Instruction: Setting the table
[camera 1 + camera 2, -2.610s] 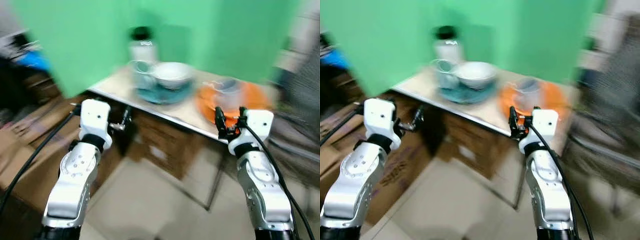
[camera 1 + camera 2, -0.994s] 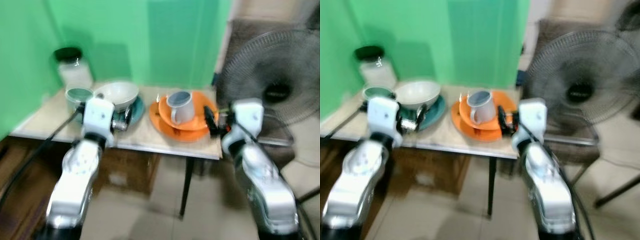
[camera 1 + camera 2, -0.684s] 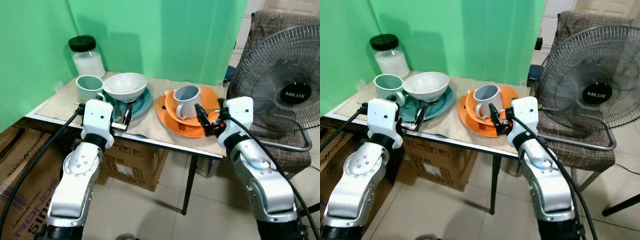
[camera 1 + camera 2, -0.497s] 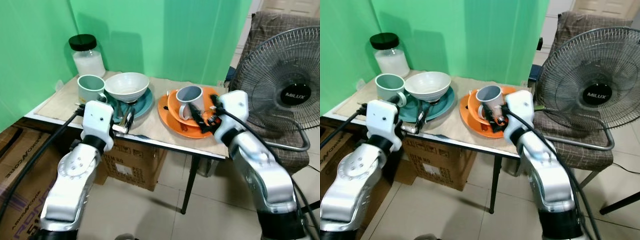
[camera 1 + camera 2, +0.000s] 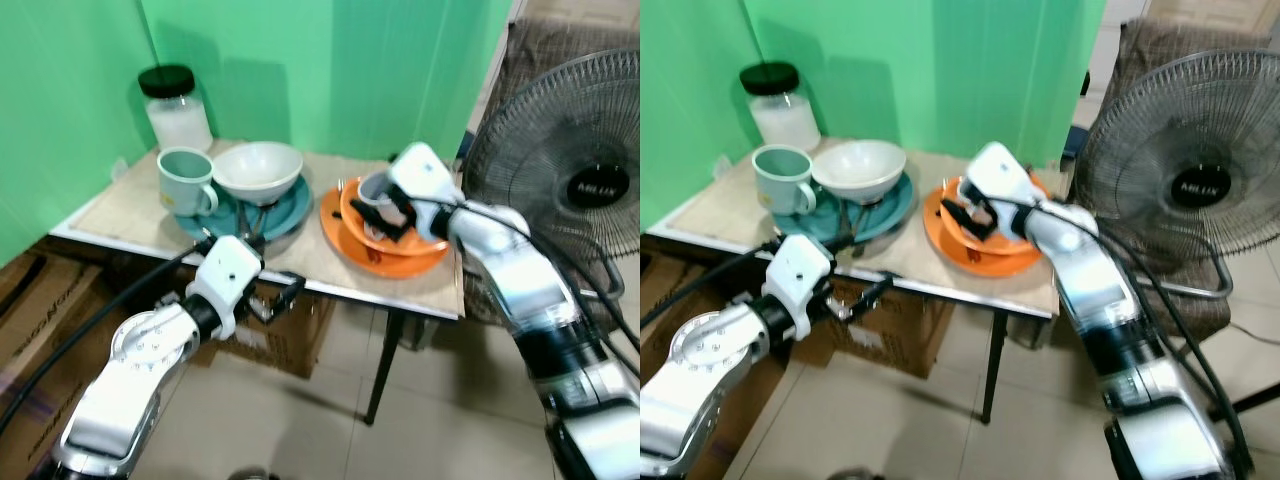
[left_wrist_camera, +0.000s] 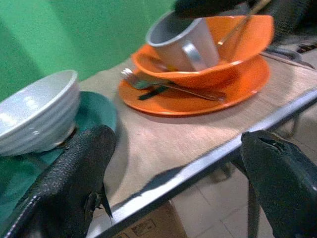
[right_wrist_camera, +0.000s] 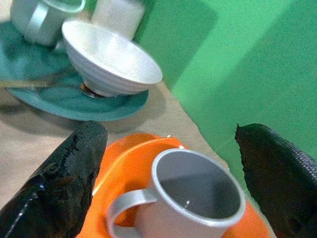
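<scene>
Grey mug (image 7: 190, 210) between the black fingers of the right pincer (image 7: 168, 168), orange bowl (image 6: 218, 62) on orange plate (image 6: 237, 91), white ribbed bowl (image 7: 111, 62) on teal plate (image 7: 74, 101) beyond, pale green mug (image 5: 185, 180), beige worktop (image 5: 300, 255), green backdrop (image 5: 330, 70), black-lidded jar (image 5: 178, 105)

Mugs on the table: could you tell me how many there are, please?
2. A pale green mug stands on the teal plate beside the white bowl; a grey mug sits in the orange bowl, under the open right gripper. None looks hidden.
</scene>
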Tool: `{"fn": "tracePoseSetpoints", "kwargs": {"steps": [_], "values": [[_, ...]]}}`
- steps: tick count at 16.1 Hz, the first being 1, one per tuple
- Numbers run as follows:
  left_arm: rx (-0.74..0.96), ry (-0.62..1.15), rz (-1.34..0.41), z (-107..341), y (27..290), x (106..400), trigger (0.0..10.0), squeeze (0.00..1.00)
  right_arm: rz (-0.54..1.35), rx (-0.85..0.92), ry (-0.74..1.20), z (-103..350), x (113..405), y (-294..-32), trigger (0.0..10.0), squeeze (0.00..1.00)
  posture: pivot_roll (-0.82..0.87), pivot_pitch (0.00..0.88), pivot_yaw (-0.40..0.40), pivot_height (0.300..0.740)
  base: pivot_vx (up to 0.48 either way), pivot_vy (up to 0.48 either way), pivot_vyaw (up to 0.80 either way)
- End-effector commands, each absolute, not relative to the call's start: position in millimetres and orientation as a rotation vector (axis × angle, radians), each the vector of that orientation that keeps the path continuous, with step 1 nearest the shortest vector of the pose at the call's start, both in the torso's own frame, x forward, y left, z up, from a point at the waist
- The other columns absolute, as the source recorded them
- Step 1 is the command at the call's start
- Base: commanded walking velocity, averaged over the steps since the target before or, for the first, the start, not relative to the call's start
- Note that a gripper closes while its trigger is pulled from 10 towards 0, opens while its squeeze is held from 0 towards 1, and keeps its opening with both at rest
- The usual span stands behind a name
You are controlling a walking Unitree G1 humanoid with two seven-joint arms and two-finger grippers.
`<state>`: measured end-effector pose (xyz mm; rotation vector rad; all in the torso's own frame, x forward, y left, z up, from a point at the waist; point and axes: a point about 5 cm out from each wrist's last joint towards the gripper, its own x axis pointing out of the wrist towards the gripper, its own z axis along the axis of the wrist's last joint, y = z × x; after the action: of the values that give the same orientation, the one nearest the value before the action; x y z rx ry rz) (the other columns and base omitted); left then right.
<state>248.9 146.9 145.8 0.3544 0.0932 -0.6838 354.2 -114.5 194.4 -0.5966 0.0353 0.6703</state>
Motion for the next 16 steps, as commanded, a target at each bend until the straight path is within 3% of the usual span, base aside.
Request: {"fn": "tracePoseSetpoints", "kwargs": {"steps": [1,2,4,10,13,14,15,16], "values": [[0.351,0.101,-0.722,146,143,247,10.0,0.0,0.693,-0.67,0.056,192,358,-116,10.0,0.86,0.02,0.042,0.011,0.74,0.0,0.0,0.0],[0.346,0.103,-0.739,146,141,245,10.0,0.0,0.718,-0.742,0.07,193,362,-118,10.0,0.0,0.02,0.049,0.013,0.74,0.0,0.0,0.0],[0.343,0.107,-0.785,147,139,242,10.0,0.0,0.813,-0.914,0.128,199,373,-131,10.0,0.0,0.02,0.057,0.018,0.74,0.0,0.0,0.0],[0.336,0.101,-0.822,151,134,243,10.0,0.0,0.892,-1.097,0.161,210,387,-136,10.0,0.0,0.02,0.069,0.025,0.74,0.0,0.0,0.0],[0.339,0.102,-0.837,153,133,242,10.0,0.0,0.918,-1.208,0.179,208,393,-134,2.9,0.0,0.03,0.086,0.026,0.74,0.0,0.0,0.0],[0.339,0.103,-0.838,153,133,242,10.0,0.0,0.929,-1.22,0.188,208,393,-134,1.8,0.0,0.03,0.086,0.026,0.74,0.0,0.0,0.0],[0.34,0.106,-0.842,152,133,241,10.0,0.0,0.95,-1.249,0.206,207,394,-135,0.0,0.0,0.03,0.09,0.025,0.74,0.0,0.0,0.0],[0.34,0.107,-0.844,152,132,240,10.0,0.0,0.956,-1.26,0.214,207,394,-136,0.0,0.0,0.03,0.09,0.025,0.74,0.0,0.0,0.0]]}}
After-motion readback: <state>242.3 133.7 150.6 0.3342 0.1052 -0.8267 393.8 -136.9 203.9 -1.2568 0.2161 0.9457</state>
